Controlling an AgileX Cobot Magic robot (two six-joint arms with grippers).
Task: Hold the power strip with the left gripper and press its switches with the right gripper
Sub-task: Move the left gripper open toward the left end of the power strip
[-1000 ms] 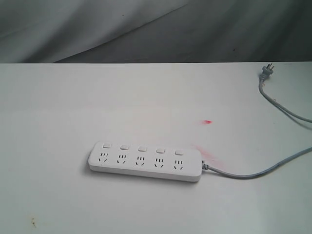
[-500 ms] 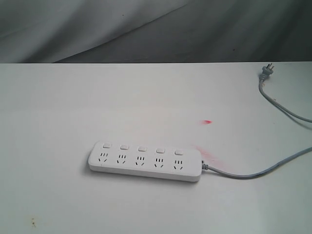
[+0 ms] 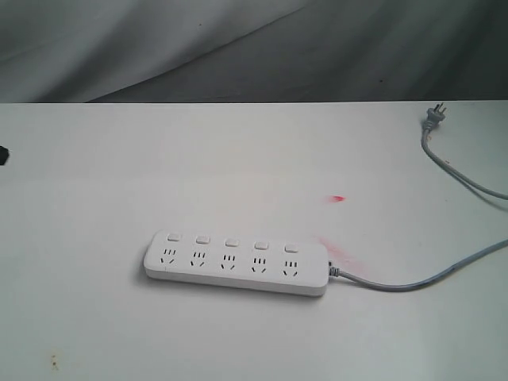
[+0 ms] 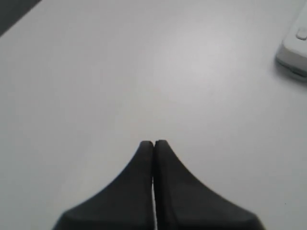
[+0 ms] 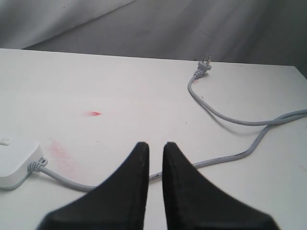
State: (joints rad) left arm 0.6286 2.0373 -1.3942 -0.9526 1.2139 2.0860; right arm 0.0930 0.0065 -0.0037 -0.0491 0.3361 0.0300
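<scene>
Left gripper (image 4: pixel 153 143): black wedge fingers pressed together, holding nothing, above bare counter (image 3: pixel 95 190); one end of the power strip (image 4: pixel 295 52) lies well apart from it.
Right gripper (image 5: pixel 155 146): fingers parted by a narrow slit, nothing between them, above the grey cord (image 5: pixel 225 155).
Power strip (image 3: pixel 236 263): flat on the counter, untouched; five switches (image 3: pixel 231 241) in a row above the sockets.
Cord: leaves the strip's right end; plug (image 3: pixel 432 117) at the far right.
Red smear (image 3: pixel 338 198): just beyond the strip.
</scene>
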